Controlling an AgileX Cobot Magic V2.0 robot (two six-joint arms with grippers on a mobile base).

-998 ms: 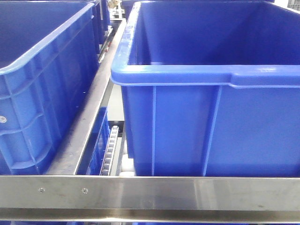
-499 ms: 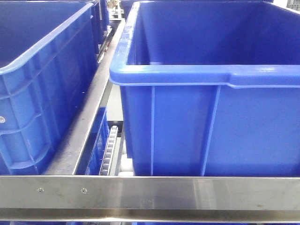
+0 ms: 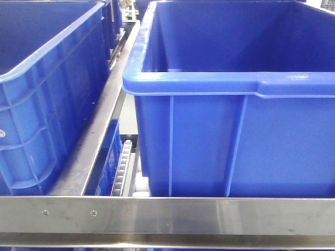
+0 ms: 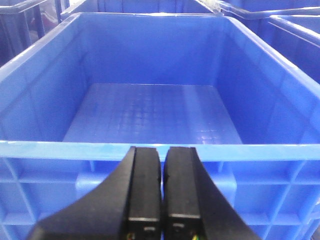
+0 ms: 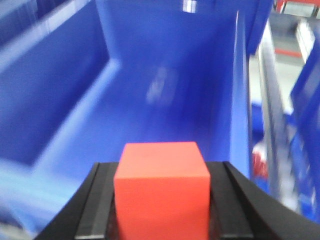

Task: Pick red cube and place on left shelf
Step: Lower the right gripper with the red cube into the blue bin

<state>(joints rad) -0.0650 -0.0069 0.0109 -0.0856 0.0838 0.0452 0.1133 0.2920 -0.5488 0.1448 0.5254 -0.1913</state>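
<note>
Blue bin (image 5: 65, 90) lies beyond the right tool (image 5: 161, 202) clamping the red cube (image 5: 160, 182).

1. Blue bin (image 5: 165, 85) ahead of right gripper (image 5: 162, 172): smeared by blur, floor detail unreadable.
2. Red cube (image 5: 161, 195) in that grip: lower part cut by frame edge.
3. Left gripper (image 4: 163, 155): base cut off.

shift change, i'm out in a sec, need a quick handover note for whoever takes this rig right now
Left gripper: shut, holding nothing, poised in front of a blue bin whose visible floor is bare.
Right gripper: shut on the red cube, held in the air in front of a blue tub; that view is blurred.
Done: cube picked up.
Left to do: carry it to the left shelf and release it. Neither arm shows in the front view.
</note>
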